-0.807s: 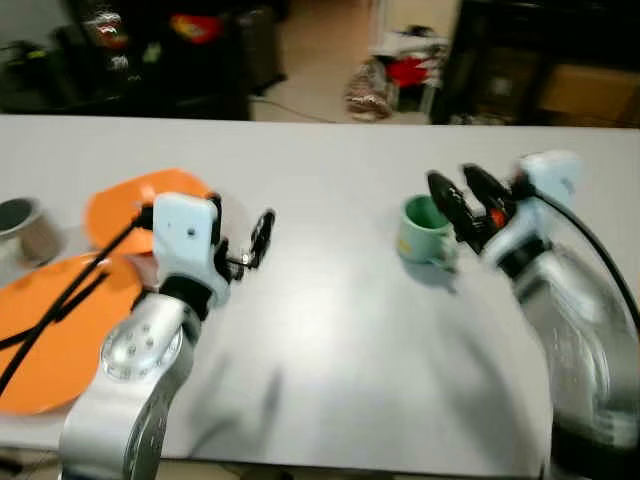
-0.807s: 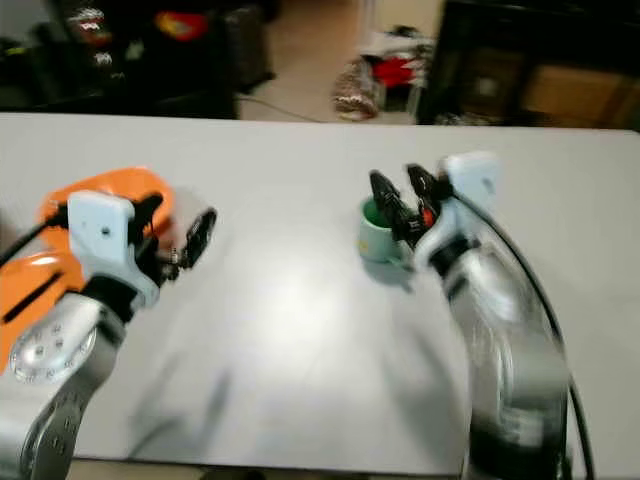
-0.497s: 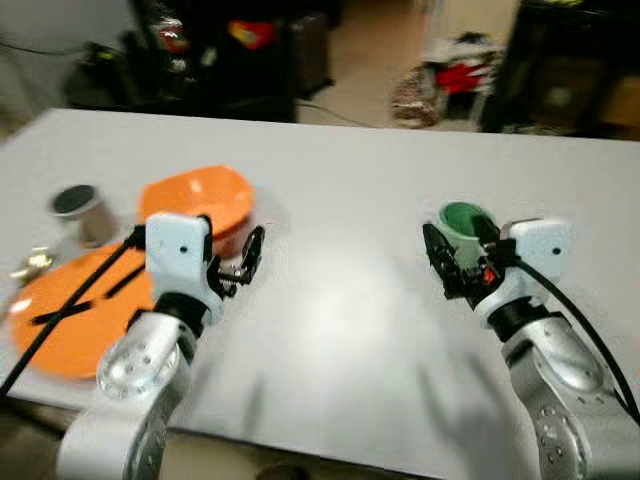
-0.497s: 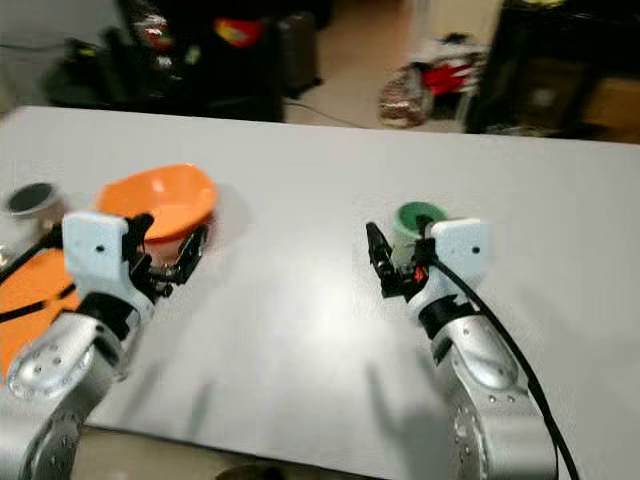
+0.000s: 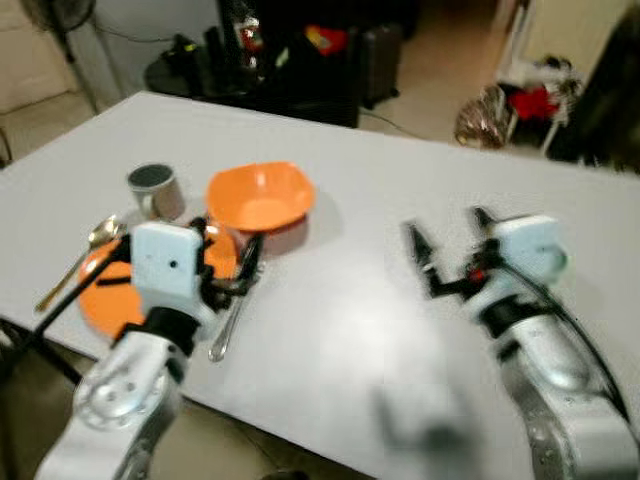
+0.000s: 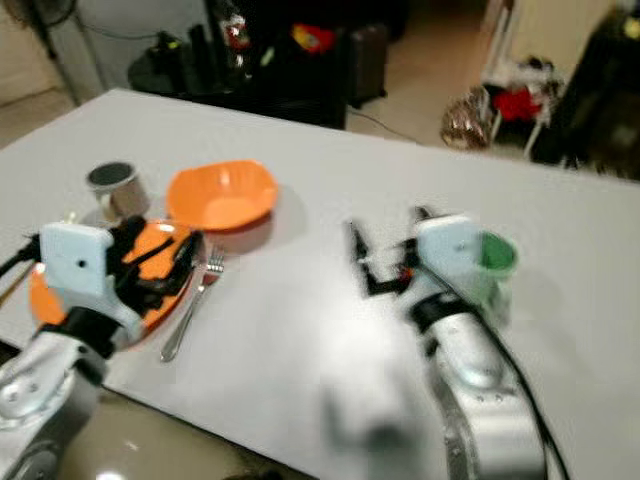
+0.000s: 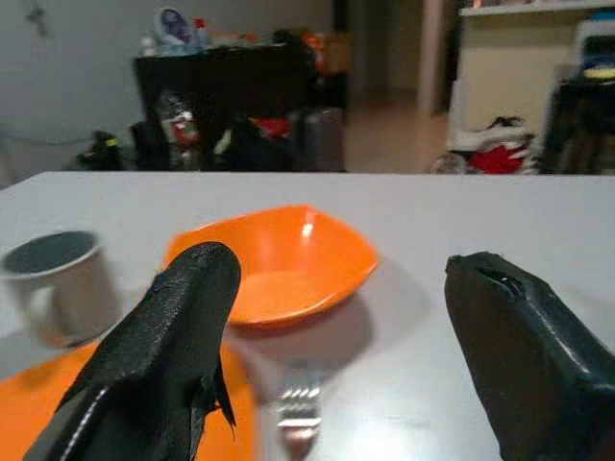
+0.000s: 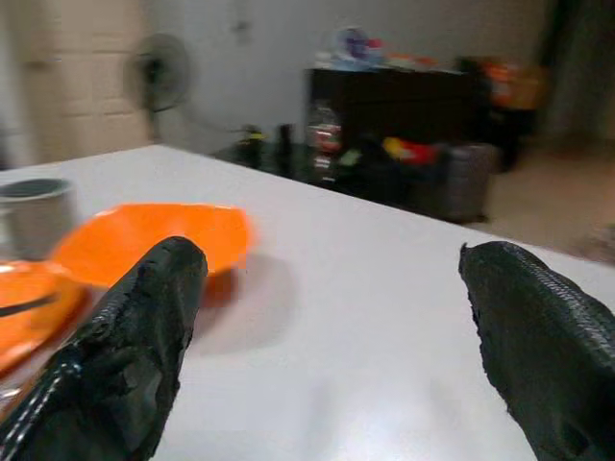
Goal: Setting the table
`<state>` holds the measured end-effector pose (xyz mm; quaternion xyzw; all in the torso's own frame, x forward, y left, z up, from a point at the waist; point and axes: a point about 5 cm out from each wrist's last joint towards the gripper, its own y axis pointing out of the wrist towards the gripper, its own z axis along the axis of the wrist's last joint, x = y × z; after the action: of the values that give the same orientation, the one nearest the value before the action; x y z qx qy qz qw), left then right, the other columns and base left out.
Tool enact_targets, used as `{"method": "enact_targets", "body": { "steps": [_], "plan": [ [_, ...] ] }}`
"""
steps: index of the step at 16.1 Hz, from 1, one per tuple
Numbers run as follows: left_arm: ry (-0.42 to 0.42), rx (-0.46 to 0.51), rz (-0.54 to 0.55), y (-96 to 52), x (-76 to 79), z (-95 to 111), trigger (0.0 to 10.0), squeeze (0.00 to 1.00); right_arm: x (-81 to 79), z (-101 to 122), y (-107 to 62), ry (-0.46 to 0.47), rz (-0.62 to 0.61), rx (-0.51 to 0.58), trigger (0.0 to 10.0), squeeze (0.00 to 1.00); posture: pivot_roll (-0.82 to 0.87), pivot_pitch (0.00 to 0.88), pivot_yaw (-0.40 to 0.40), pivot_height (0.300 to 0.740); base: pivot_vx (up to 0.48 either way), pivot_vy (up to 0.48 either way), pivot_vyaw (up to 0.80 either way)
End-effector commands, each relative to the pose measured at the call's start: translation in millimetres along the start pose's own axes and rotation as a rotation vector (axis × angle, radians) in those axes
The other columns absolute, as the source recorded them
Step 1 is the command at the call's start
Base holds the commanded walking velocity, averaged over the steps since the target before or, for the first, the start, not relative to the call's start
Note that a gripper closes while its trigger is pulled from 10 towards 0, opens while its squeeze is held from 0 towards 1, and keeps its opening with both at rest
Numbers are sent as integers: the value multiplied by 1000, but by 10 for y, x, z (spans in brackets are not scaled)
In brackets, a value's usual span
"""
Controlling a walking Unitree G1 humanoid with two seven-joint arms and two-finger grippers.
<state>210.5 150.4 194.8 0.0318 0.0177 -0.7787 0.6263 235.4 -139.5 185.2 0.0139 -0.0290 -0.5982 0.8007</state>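
An orange bowl (image 5: pixel 260 195) sits on the white table (image 5: pixel 350 330), with a grey mug (image 5: pixel 153 190) to its left. Nearer me lies an orange plate (image 6: pixel 150 262), partly hidden by my left arm. A fork (image 5: pixel 228 322) lies right of the plate and a spoon (image 5: pixel 78 262) left of it. My left gripper (image 5: pixel 243 272) hovers open over the plate's right edge, pointing at the bowl (image 7: pixel 279 259). My right gripper (image 6: pixel 383 255) is open over bare table, nothing between its fingers. A green cup (image 6: pixel 492 256) stands just behind its wrist.
Past the table's far edge are dark furniture and clutter (image 5: pixel 290 55) on the floor. The table's near edge (image 5: pixel 300 415) runs close below both arms. A black cable (image 5: pixel 60 300) crosses the plate by my left arm.
The camera has swung left, bringing spoon and fork into view. My right gripper has drawn off the green cup, which now stands behind its wrist. Both grippers stay open.
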Motion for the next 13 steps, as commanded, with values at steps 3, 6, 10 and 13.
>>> {"method": "enact_targets", "body": {
  "steps": [3,6,10,13],
  "plan": [
    [15,-40,61,114,-57,-46,10000,0,91,-29,27,11,-50,-15,10000,933,-94,38,47,740,0,0,800],
    [73,-59,70,149,-86,-83,10000,0,111,-79,44,34,-88,-35,10000,933,-85,40,48,740,0,0,800],
    [52,-78,95,184,-108,-161,10000,0,108,-112,92,78,-108,-45,10000,925,-91,38,42,740,0,61,800],
    [32,-67,96,222,-88,-151,10000,0,141,-106,128,80,-122,-43,10000,918,-104,41,33,740,0,287,800]
  ]
}}
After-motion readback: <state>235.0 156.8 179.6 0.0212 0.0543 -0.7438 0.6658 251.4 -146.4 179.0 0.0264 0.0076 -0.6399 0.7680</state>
